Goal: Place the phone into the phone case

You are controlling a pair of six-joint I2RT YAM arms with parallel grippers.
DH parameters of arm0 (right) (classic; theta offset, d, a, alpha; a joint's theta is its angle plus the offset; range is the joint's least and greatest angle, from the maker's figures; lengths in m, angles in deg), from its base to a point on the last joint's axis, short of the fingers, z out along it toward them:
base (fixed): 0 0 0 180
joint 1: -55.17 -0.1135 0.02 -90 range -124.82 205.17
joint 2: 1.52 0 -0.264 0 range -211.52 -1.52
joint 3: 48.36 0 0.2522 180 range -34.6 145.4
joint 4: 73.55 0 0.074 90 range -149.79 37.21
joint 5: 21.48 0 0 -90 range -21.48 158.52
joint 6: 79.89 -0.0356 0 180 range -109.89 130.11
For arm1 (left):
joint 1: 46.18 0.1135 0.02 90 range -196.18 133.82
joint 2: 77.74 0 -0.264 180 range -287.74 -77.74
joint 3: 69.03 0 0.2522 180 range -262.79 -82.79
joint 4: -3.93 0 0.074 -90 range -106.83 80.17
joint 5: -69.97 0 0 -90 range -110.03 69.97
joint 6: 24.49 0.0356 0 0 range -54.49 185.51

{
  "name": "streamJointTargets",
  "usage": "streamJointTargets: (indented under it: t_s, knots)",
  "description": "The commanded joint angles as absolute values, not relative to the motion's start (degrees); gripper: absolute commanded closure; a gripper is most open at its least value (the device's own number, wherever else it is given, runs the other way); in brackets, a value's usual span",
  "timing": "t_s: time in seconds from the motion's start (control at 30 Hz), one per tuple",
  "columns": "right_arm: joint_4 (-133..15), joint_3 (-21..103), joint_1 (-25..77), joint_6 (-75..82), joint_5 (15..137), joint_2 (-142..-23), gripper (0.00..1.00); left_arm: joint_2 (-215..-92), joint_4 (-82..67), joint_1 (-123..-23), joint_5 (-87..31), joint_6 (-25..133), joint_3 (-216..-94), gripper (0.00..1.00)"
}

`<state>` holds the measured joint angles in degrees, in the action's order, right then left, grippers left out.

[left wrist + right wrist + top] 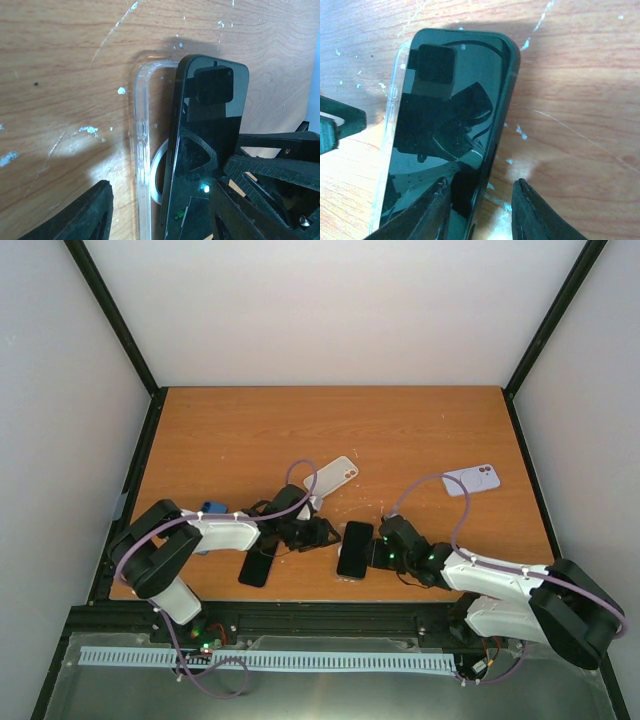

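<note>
**Phone not yet seated in case, both long edges left to press home**

The phone (354, 548) lies on the clear case (142, 135) near the front of the surface (400, 430), between the two arms. It is not yet in.

In the left wrist view the phone sits tilted. Its dark side wall stands up above the case floor, and a wide strip of empty case, with its ring, shows beside it. In the right wrist view the clear lip of the case stands apart from one long edge of the phone, while the opposite edge rides high and shows its dark side. So my reading is that neither long edge is tucked in yet.

The left claw (160, 200) is wide, its fingers either side of phone and case, with bare wood between one finger and the case. It clamps nothing that I can see.

The right claw (480, 187) is narrower, with a plain gap. It straddles the raised edge of the phone, one finger over the glass and the other over bare wood. It looks unclamped too.

What is left, as I judge it, is to line the phone up with the case and press it down until the lip closes all round, while the case is kept from sliding.

A second dark phone (258, 565) lies near the left arm, apart from this work.
</note>
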<state>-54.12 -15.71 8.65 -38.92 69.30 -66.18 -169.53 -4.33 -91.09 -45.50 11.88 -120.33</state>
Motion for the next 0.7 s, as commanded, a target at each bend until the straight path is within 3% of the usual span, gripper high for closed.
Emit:
streamJointTargets:
  t_s: [0.0,0.3,0.67]
  knots:
    - [-55.7,-13.7,9.0,-36.0,67.9,-67.5,0.66,-171.5,-0.9,-91.1,-46.8,13.6,-120.6,0.48]
    - [-57.1,-12.8,9.0,-31.1,68.9,-68.4,0.73,-174.1,1.4,-91.1,-48.1,13.9,-121.5,0.55]
    - [-62.1,-12.5,9.0,-27.7,73.4,-71.0,0.74,-175.3,4.1,-91.1,-48.8,13.6,-121.3,0.59]
